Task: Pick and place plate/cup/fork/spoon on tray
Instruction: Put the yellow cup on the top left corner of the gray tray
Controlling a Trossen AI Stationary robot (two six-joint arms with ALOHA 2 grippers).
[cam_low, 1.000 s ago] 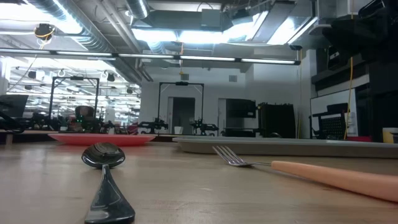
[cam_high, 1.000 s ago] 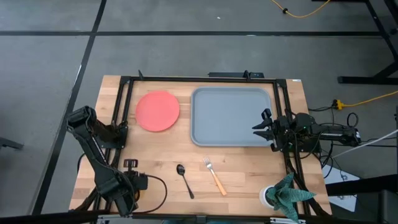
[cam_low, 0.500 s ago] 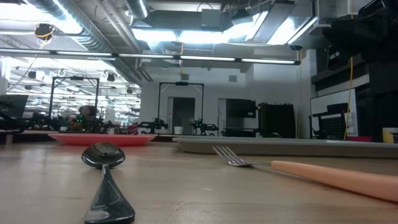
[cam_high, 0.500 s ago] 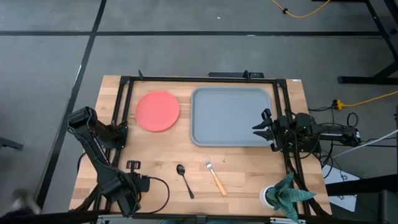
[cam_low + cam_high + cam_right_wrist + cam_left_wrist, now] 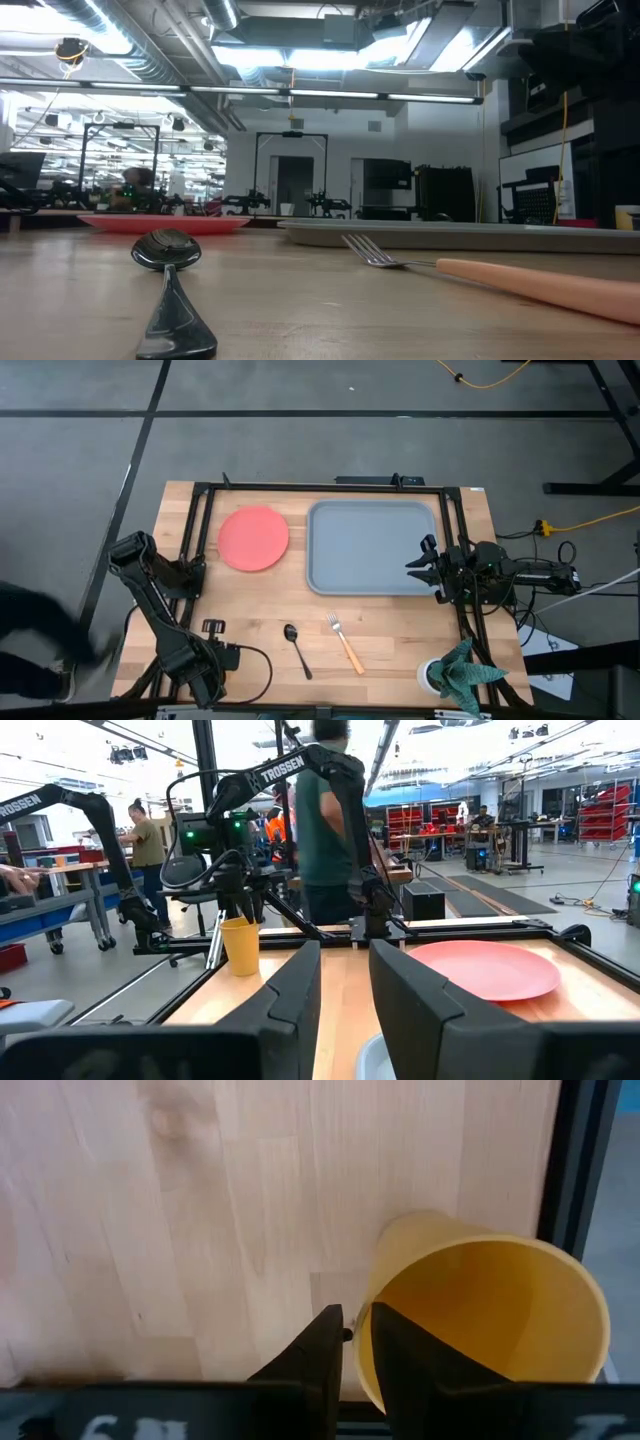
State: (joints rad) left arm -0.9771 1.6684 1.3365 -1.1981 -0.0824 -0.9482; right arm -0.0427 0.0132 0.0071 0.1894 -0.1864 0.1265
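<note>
The coral-red plate lies flat at the far left, and the grey-blue tray lies beside it. The dark spoon and the orange-handled fork lie flat on the wood near the front edge. My left gripper is at the near left corner, shut on the yellow cup. The cup also shows in the right wrist view but is hidden under the arm in the high view. My right gripper is open and empty at the tray's right rim. My left gripper pinches the cup's wall at the rim, with one finger inside the cup and one outside. The fingers come from above, pointing down. The cup is upright below the gripper with its mouth up. I cannot tell whether its base is on the table.
A black frame runs along the table's left, far and right sides. A green plant in a white pot sits at the near right corner. People stand beyond the table's left side. Bare wood lies between the plate and the spoon.
My left gripper has shifted a little toward the table's right edge with the cup. A person has come into the high view on the floor left of the table.
</note>
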